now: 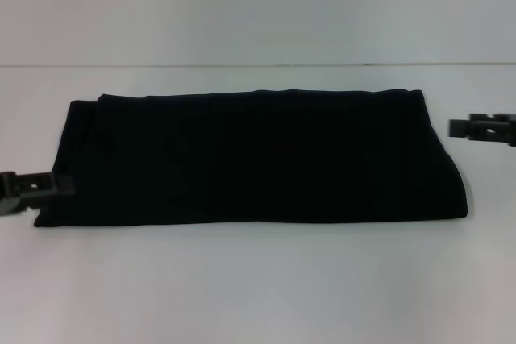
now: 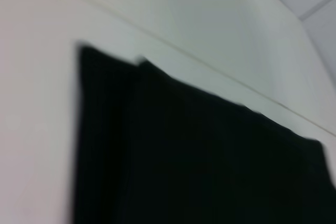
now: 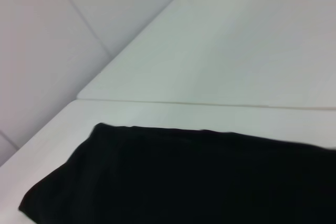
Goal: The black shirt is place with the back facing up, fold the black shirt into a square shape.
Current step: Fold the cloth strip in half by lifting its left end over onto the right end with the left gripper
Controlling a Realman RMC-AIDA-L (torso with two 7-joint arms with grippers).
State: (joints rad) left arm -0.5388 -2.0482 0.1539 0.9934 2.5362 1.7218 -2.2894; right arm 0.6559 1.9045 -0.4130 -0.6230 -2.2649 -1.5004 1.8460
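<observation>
The black shirt (image 1: 250, 159) lies folded into a long flat band across the middle of the white table. It also shows in the left wrist view (image 2: 199, 156) and in the right wrist view (image 3: 184, 177). My left gripper (image 1: 32, 187) is at the left edge of the head view, right at the shirt's near left corner. My right gripper (image 1: 482, 128) is at the right edge, just off the shirt's far right corner and apart from it. Neither wrist view shows its own fingers.
The white table (image 1: 258, 279) stretches in front of the shirt. A seam crosses it behind the shirt, with more white tabletop beyond.
</observation>
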